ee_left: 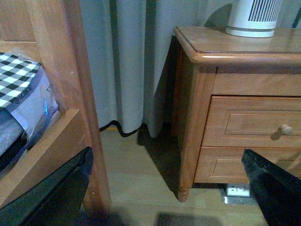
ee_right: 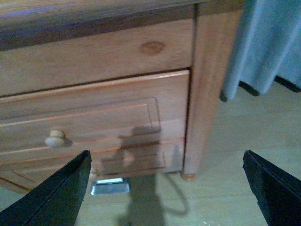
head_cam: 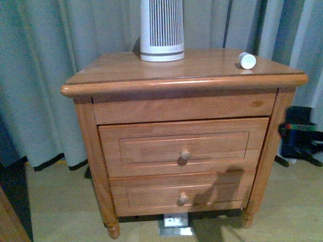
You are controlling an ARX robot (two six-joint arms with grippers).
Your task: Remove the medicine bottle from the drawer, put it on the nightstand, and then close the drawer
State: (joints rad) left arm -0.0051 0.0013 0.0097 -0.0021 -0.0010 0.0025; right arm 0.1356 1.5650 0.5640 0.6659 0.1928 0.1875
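Left gripper (ee_left: 167, 188): wide open and holding nothing; its two dark fingers sit in the bottom corners of the left wrist view.
Right gripper (ee_right: 167, 188): wide open and holding nothing too, in the bottom corners of the right wrist view.
Front view, medicine bottle (head_cam: 247, 60): small and white, lying on its side at the upper right, on top of the nightstand (head_cam: 116, 75).
Front view, drawer (head_cam: 151, 146): pushed shut, middle of the frame.
Front view, white ribbed device (head_cam: 162, 30): top middle, standing at the back of the nightstand.
Left wrist view, curtain (ee_left: 131, 61): grey, in the middle.
Right wrist view, knob (ee_right: 56, 138): round, at the left.
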